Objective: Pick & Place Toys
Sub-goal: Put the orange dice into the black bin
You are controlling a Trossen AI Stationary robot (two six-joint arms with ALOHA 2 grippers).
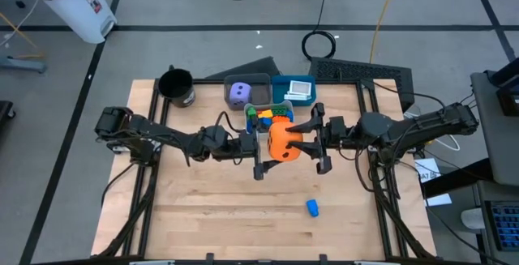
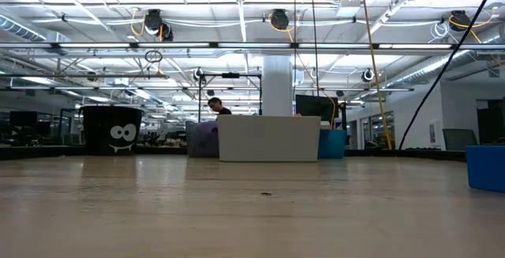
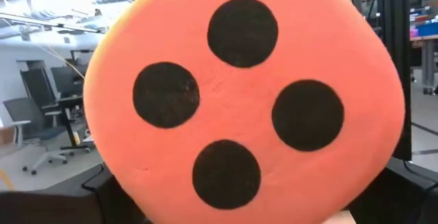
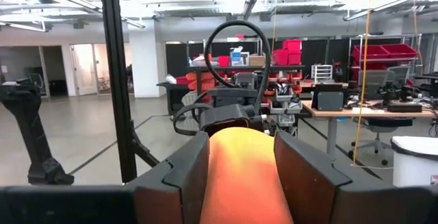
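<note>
Wooden table, bins behind, lone blue block, orange die clamped by right gripper, left gripper spread wide beside it.

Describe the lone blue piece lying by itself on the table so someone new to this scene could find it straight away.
Start from the wooden table in the high view and find the orange die between the two grippers at its middle. Go toward the near edge, slightly to the right arm's side: the blue block lies there alone on bare wood, unlike the blocks piled in the grey bin.
</note>
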